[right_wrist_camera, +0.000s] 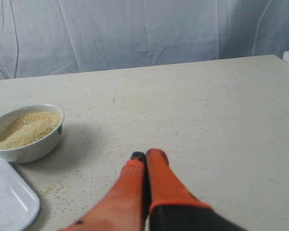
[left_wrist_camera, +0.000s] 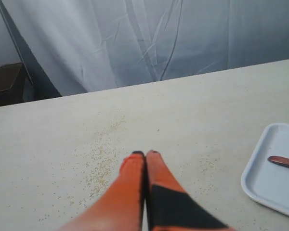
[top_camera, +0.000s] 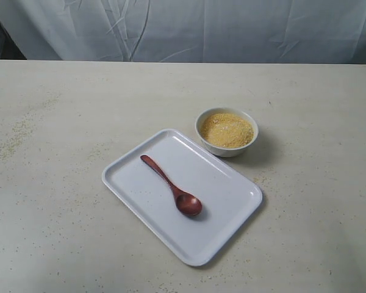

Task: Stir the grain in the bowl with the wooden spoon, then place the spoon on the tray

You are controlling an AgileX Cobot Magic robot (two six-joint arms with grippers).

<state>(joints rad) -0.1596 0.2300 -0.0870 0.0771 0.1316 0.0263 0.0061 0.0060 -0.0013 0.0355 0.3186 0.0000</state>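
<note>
Left claw [left_wrist_camera: 145, 154]: two long fingers [left_wrist_camera: 127, 192], bright orange with a smooth matte finish. They narrow from a broad base to slim rounded tips, and both tips are plain orange. One finger has a large black panel toward its base with a slanted upper edge. A thin dark seam runs between the pair. The parts nearest the camera are blurred.

Right claw [right_wrist_camera: 145, 155]: same build and the same orange. One tip is capped in black, the other is plain orange and rounded. One finger has a black block at its base. The other has a small dark dot low down; whether it is a screw or a mark cannot be told.
</note>
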